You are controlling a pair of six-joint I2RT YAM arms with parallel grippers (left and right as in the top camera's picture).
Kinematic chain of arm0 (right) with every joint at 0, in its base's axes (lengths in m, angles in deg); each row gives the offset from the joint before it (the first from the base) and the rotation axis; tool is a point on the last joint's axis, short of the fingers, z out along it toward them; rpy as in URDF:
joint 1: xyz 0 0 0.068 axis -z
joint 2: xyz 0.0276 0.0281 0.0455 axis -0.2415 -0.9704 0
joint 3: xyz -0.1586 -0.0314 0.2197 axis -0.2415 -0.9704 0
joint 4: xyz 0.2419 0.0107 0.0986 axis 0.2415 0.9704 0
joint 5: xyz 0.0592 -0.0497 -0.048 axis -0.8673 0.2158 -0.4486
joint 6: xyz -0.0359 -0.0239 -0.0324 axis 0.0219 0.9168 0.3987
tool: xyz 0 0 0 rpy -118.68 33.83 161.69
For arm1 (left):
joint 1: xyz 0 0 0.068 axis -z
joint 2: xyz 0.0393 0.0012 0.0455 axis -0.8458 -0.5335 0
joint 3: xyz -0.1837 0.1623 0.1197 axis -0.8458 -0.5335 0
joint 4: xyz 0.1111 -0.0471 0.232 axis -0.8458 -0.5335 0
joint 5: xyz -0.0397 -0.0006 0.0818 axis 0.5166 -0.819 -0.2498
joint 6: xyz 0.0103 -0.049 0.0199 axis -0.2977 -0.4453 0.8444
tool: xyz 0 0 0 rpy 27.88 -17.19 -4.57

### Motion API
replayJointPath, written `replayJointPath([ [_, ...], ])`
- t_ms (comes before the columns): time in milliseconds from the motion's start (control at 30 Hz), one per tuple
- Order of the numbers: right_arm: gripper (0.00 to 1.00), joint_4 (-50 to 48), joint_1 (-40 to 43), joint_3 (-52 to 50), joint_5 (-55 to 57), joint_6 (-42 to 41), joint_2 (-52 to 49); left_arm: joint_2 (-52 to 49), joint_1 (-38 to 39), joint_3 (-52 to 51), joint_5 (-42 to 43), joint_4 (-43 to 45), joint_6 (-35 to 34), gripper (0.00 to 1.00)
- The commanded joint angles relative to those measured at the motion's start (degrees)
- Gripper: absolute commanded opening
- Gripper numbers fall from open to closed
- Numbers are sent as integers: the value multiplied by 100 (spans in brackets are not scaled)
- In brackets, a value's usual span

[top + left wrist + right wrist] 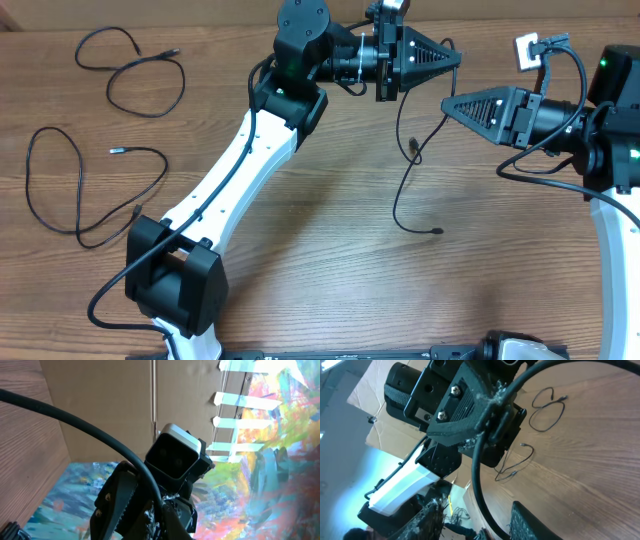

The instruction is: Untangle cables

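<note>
Three thin black cables (pixel 145 85) are in view: two loop at the left on the wood-grain table and one hangs from the left gripper. Right gripper (pixel 447 103) has its ribbed pads (pixel 530 520) apart; left gripper (pixel 460 60) jaws are shut.

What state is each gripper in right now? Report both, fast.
Left gripper: shut.
Right gripper: open, its fingers standing well apart in the right wrist view.
</note>
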Motion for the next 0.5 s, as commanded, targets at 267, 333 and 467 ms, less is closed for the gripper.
replayJointPath([
  [267, 41, -35, -44, 87, 116, -76, 79, 74, 188, 107, 361, 24, -33, 4],
  [333, 38, -35, -44, 87, 118, -79, 79, 74, 188, 107, 396, 24, -33, 4],
  [467, 26, -28, -44, 87, 116, -81, 79, 74, 186, 107, 404, 24, -33, 4],
])
